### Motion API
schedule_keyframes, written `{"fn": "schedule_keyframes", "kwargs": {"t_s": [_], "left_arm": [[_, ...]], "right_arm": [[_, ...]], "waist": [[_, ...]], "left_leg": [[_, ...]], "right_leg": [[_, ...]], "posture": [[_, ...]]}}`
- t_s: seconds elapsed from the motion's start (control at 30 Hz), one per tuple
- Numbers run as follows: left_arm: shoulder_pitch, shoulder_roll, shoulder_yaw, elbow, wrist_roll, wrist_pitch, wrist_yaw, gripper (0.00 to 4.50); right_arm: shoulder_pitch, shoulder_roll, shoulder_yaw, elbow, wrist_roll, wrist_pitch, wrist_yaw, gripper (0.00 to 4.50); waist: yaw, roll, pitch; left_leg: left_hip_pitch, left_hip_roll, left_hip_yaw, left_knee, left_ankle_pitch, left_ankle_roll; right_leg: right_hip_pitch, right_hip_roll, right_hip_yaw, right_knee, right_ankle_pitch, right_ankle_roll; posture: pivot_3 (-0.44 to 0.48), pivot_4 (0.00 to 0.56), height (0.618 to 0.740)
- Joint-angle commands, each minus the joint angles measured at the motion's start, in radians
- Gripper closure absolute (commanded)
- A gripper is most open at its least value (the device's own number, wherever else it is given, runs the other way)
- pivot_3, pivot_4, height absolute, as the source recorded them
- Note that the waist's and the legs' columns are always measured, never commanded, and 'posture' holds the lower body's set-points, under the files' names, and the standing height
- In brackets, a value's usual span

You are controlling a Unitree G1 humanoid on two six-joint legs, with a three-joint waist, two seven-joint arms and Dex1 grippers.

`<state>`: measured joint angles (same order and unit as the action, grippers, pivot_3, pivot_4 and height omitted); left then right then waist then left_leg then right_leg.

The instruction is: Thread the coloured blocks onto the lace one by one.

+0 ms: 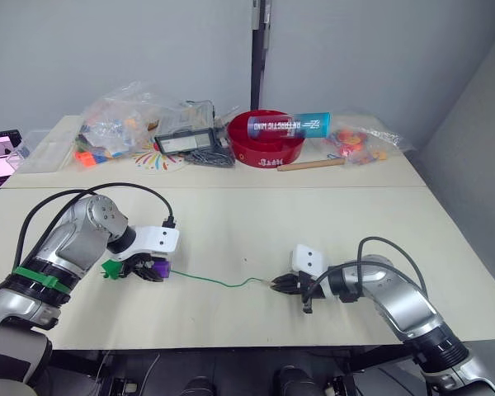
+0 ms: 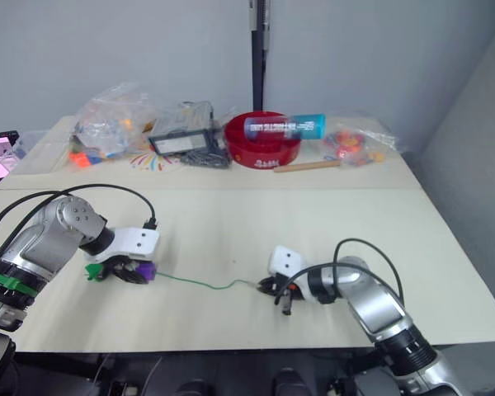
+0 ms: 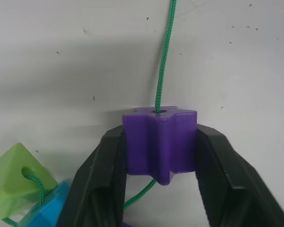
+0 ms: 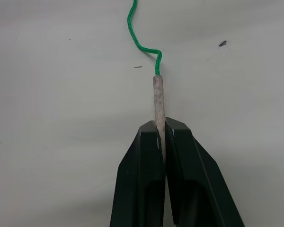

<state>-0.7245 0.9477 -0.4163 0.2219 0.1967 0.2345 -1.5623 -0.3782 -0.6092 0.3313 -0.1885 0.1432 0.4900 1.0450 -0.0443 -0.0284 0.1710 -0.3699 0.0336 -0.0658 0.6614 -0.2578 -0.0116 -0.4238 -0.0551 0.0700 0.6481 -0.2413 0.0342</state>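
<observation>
Jaws clamped — left gripper (image 3: pixel 160 156) on purple block (image 3: pixel 160 142), right gripper (image 4: pixel 161 130) on lace (image 1: pixel 219 282) tip.

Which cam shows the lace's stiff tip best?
The right wrist view: the pale tip sits close up, pinched between the right gripper fingers. The eye views show the lace as a thin green line running to the purple block in the left gripper; the tip is too small there.

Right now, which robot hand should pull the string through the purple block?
The right gripper, probably. It is shut on the pale tip of the string, away from the blocks. The left gripper is busy clamping the purple block, with the string already through its hole.
</observation>
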Motion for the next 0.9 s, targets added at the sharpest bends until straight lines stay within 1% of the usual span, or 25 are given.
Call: {"fn": "schedule_keyframes", "kwargs": {"t_s": [0.03,0.1,0.27,0.57,0.9], "left_arm": [[0.000,-0.006,-0.012,0.012,0.006,-0.020,-0.020,3.10],[-0.003,-0.001,-0.014,0.014,0.009,-0.041,-0.029,3.10],[-0.002,0.017,-0.008,0.040,0.019,-0.089,-0.037,3.10],[0.012,0.021,-0.002,0.045,0.026,-0.100,-0.032,3.10],[0.033,0.039,0.012,0.034,0.030,-0.087,-0.021,3.10]], "right_arm": [[0.001,-0.008,-0.026,-0.041,0.024,0.001,0.003,4.50],[-0.005,-0.018,-0.026,-0.027,0.020,-0.010,0.013,4.50],[-0.007,-0.115,-0.039,0.024,0.007,-0.069,0.091,4.50],[0.040,-0.242,-0.070,0.112,-0.016,-0.153,0.158,4.50],[0.072,-0.289,-0.118,0.148,-0.020,-0.176,0.163,4.50]], "waist": [[0.000,0.000,0.000],[0.000,0.000,0.000],[0.001,0.000,0.000],[0.001,0.000,0.000],[0.000,0.000,0.000]], "left_leg": [[0.000,0.000,0.000,0.000,0.000,0.000],[0.000,0.000,0.000,0.000,0.000,0.000],[0.000,0.000,0.000,0.000,0.000,0.000],[0.000,0.000,0.000,0.000,0.000,0.000],[0.002,0.000,0.001,0.000,0.000,0.000]], "right_leg": [[0.000,0.000,0.000,0.000,0.000,0.000],[0.000,0.000,0.000,0.000,0.000,0.000],[0.000,0.000,0.000,0.000,0.000,0.000],[0.001,0.000,0.000,0.000,0.000,0.000],[0.002,0.000,0.000,0.000,0.000,0.000]], "posture": [[0.000,0.150,0.731],[0.000,0.150,0.731],[0.000,0.150,0.731],[0.000,0.150,0.731],[0.000,0.150,0.731]]}}
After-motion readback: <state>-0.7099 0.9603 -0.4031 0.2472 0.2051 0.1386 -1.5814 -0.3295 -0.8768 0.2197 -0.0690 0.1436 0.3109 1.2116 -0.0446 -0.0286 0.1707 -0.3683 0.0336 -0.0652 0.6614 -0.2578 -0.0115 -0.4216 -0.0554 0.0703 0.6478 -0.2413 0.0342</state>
